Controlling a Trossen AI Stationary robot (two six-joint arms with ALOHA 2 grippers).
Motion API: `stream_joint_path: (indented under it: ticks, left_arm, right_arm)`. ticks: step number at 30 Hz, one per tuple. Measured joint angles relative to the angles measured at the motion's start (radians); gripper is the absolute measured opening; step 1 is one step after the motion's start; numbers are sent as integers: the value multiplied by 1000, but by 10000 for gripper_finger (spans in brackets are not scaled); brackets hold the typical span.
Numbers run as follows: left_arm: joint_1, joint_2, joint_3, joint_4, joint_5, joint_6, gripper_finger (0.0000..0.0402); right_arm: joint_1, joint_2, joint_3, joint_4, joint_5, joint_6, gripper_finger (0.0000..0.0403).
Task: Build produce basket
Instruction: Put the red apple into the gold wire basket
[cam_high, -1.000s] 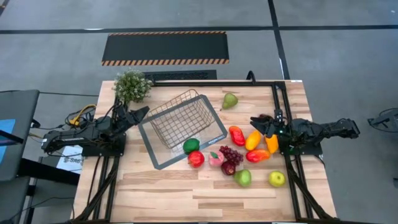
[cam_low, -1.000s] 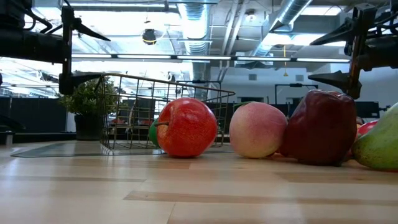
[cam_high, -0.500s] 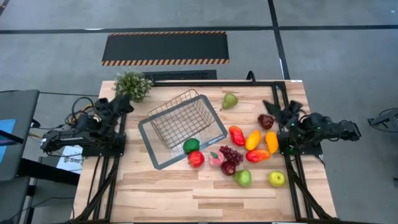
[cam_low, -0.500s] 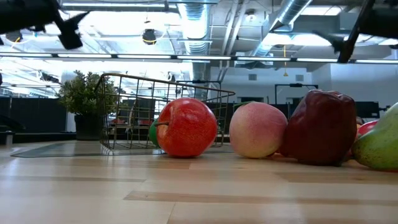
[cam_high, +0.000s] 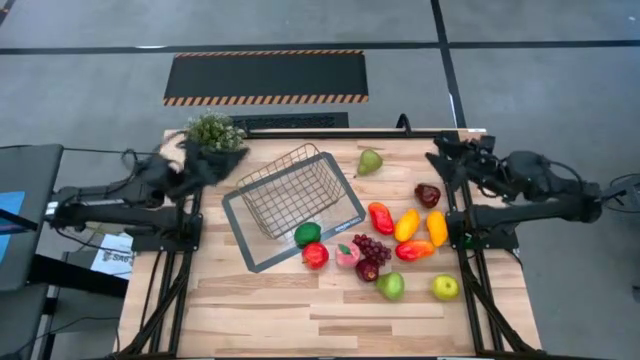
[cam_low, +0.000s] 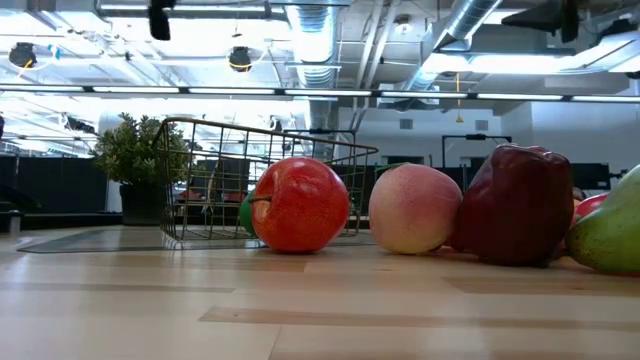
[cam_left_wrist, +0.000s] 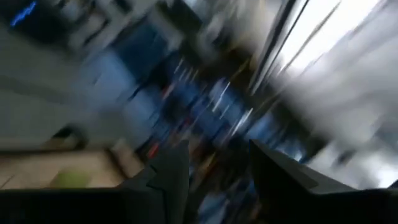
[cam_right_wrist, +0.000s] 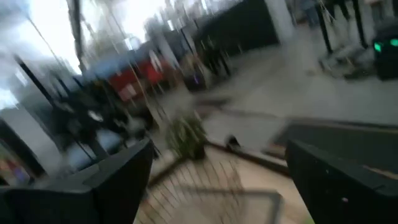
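We see potted plant (cam_high: 213, 131) at table's far left corner | wooden table (cam_high: 300, 310) | black mat with striped edges (cam_high: 265, 77) on floor beyond table

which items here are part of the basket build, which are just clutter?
Job:
- basket, nothing in it yet
- produce on the table: pear, grapes, red apple, peach, lime, yellow apple

Clutter:
- potted plant
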Motion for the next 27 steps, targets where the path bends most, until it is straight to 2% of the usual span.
stream_joint_path:
  ticks: [2, 6, 8, 12, 15, 22, 27]
  left_arm:
    - [0, 93, 119, -200, 82, 23, 185]
    - [-13, 275, 365, -582, 354, 91, 244]
    - [-46, 366, 480, -747, 460, 179, 266]
    - [-110, 542, 683, -982, 469, 406, 284]
    - [-131, 670, 815, -1056, 461, 545, 286]
    - [-168, 954, 1061, -1199, 453, 726, 287]
    - [-187, 1112, 1178, -1278, 449, 796, 287]
  right_arm:
    - [0, 58, 61, -97, -8, 0, 385]
    - [1, 131, 147, -241, -16, 0, 385]
    - [1, 146, 172, -291, -19, 0, 385]
    - [1, 146, 184, -336, -19, 6, 385]
    - [1, 136, 184, -361, -29, 55, 385]
    - [2, 133, 185, -422, -104, 108, 385]
    - [2, 133, 185, -463, -121, 101, 385]
